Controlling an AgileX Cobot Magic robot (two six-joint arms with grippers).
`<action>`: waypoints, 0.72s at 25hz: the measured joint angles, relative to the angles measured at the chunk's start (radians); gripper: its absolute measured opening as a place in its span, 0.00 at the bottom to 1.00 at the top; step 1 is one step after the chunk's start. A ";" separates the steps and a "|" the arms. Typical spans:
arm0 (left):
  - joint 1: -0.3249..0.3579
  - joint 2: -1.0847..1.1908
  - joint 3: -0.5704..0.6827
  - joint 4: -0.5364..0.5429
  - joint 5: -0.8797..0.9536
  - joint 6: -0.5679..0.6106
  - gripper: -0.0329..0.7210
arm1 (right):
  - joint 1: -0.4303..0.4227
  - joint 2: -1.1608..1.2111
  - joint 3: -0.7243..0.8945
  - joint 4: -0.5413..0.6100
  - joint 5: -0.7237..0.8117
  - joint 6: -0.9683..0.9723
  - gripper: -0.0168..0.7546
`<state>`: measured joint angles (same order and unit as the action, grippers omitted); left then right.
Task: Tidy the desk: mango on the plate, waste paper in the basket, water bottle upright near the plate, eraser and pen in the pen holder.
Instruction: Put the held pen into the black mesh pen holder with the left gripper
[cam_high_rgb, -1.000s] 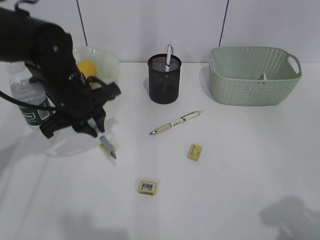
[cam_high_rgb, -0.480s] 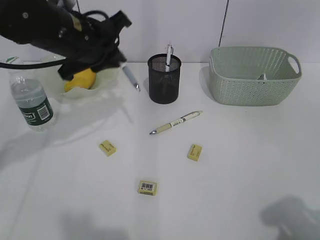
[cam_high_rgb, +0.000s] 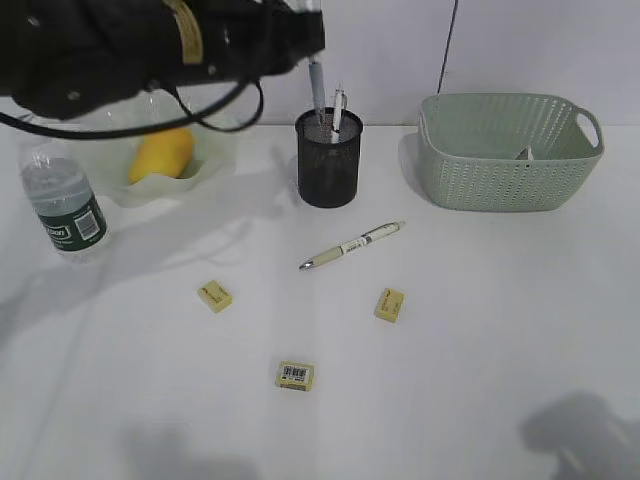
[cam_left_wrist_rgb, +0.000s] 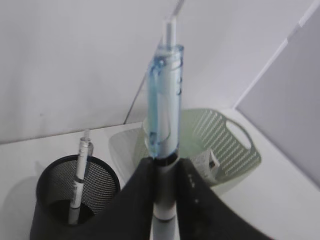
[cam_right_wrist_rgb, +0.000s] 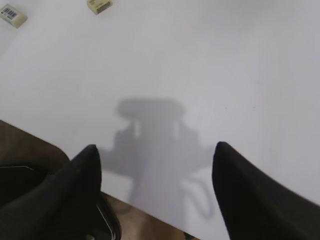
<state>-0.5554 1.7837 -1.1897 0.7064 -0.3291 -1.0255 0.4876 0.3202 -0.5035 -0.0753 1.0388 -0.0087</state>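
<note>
Landmark: the black wire-mesh pen holder (cam_high_rgb: 328, 158), standing at the back middle of the white desk (cam_high_rgb: 470, 340).
Left pincer: (cam_left_wrist_rgb: 164, 200) clenched on a clear blue pen (cam_high_rgb: 317, 88); in the left wrist view the barrel rises upright between the two dark fingers (cam_left_wrist_rgb: 137, 200). Seen from outside, the pen hangs point down directly over the holder's mouth, its tip at about rim level.
Inside the holder: one white pen (cam_high_rgb: 338, 108) already stands there, leaning against the rim beside the held pen.
Right pincer: (cam_right_wrist_rgb: 155, 185) released, jaws wide apart, nothing between them; it hangs over bare desk near the front edge, well apart from the holder.
Pen on desk: a white pen (cam_high_rgb: 352, 246) lies at a slant just in front of the holder.
Erasers: three small yellow erasers lie in front of the holder, one front-left (cam_high_rgb: 215, 295), one front-right (cam_high_rgb: 390, 304), and one with a barcode label (cam_high_rgb: 295, 375) farthest forward.
Plate: the ruffled pale green plate (cam_high_rgb: 215, 160) sits left of the holder with the mango (cam_high_rgb: 160, 155) on it; the left arm partly hides both.
Water bottle: (cam_high_rgb: 65, 205) upright, left of the holder, just in front of the plate.
Basket: the sage-green basket (cam_high_rgb: 505, 150) stands right of the holder; a bit of paper (cam_left_wrist_rgb: 206, 162) with print shows inside it.
</note>
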 joint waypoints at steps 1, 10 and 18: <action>0.002 0.022 -0.004 0.007 -0.021 0.030 0.17 | 0.000 0.000 0.000 0.000 0.000 0.000 0.73; 0.023 0.169 -0.052 -0.137 -0.154 0.342 0.17 | 0.000 0.000 0.000 0.000 0.000 0.000 0.74; 0.080 0.250 -0.100 -0.249 -0.287 0.435 0.17 | 0.000 0.000 0.000 0.000 0.000 0.000 0.74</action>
<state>-0.4756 2.0341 -1.2894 0.4575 -0.6158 -0.5906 0.4876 0.3202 -0.5035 -0.0753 1.0388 -0.0087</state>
